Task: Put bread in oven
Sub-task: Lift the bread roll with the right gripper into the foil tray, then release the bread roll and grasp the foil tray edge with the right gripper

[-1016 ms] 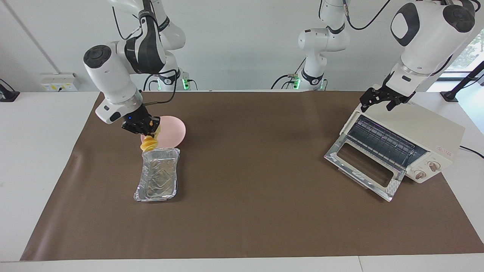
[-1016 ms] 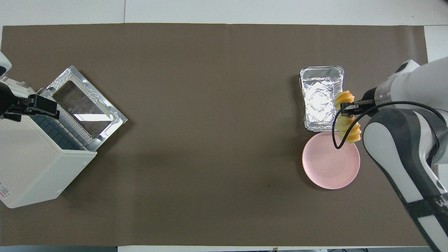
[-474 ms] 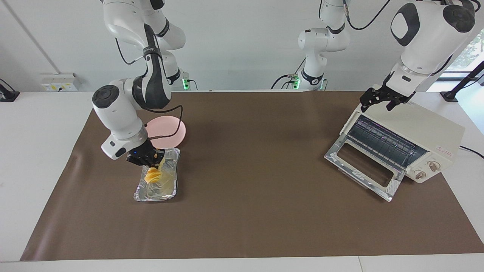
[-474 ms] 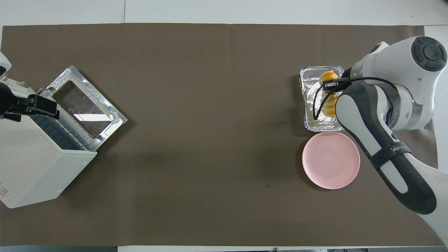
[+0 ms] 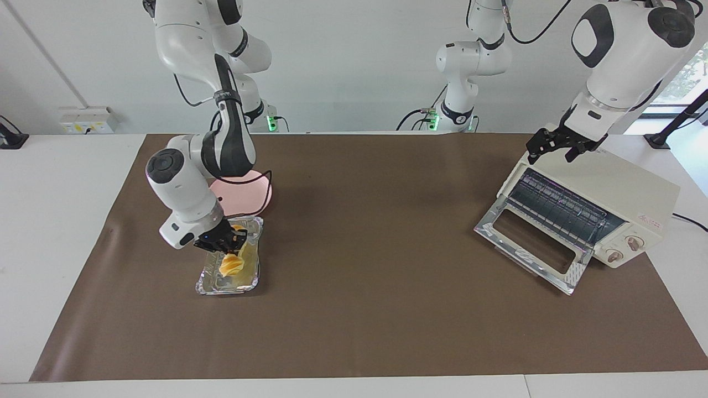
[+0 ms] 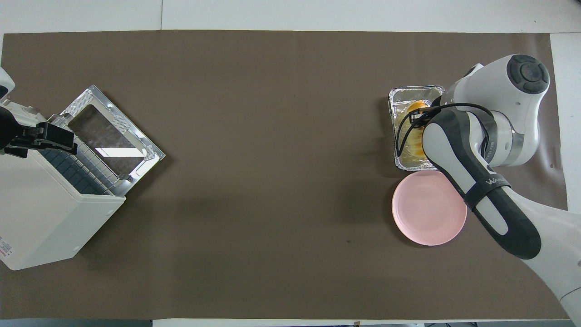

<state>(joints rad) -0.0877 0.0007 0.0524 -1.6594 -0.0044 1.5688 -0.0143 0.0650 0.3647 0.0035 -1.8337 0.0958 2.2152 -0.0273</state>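
The yellow-orange ridged bread [image 5: 232, 263] is low inside the crinkled foil tray [image 5: 212, 285], toward the right arm's end of the table. My right gripper [image 5: 225, 246] is starting to open on the bread's upper part. In the overhead view the right arm covers part of the bread [image 6: 415, 107] and the tray [image 6: 398, 93]. The cream-white oven [image 5: 628, 188] stands at the left arm's end with its glass door [image 5: 531, 243] dropped open and the rack showing. My left gripper [image 5: 550, 156] waits open over the oven's top front edge; the overhead view shows the gripper [image 6: 54, 138] and the oven [image 6: 41, 218].
A pink round plate [image 5: 258, 193] lies beside the tray, nearer to the robots; it also shows in the overhead view [image 6: 422, 213]. A brown mat [image 5: 376, 309] covers the table between tray and oven.
My right gripper has carried the bread from above the plate's edge out over the foil tray and down into it. The left arm has not moved.
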